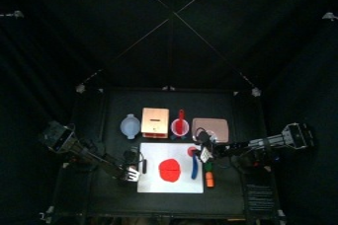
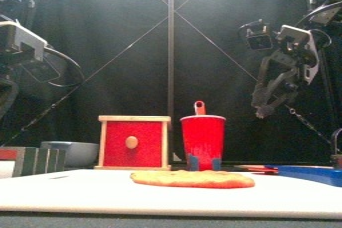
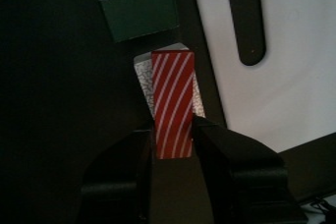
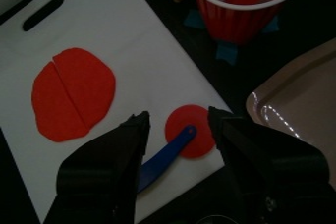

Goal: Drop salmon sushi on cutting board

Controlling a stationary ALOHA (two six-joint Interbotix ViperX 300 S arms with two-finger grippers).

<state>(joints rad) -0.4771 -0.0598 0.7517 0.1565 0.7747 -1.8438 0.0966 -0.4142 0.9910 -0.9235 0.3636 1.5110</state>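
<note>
My left gripper [image 3: 175, 138] is shut on the salmon sushi [image 3: 174, 95], a red-orange piece with white stripes on white rice. It holds the piece over the dark table, just beside the left edge of the white cutting board [image 3: 282, 71]. In the top view the left gripper [image 1: 132, 168] is at the edge of the board [image 1: 153, 153]. My right gripper [image 4: 178, 120] is open and empty. It hangs above the board's right part [image 4: 132, 31], over a small red disc with a blue handle [image 4: 192, 130].
A flat red round slab [image 4: 73, 92] lies on the board. Behind the board stand a red cup [image 1: 180, 126], a tan-orange block [image 1: 154, 122], a beige plate [image 1: 212, 129] and a bluish bowl [image 1: 129, 125]. A green thing [image 3: 138, 7] lies near the board's handle slot.
</note>
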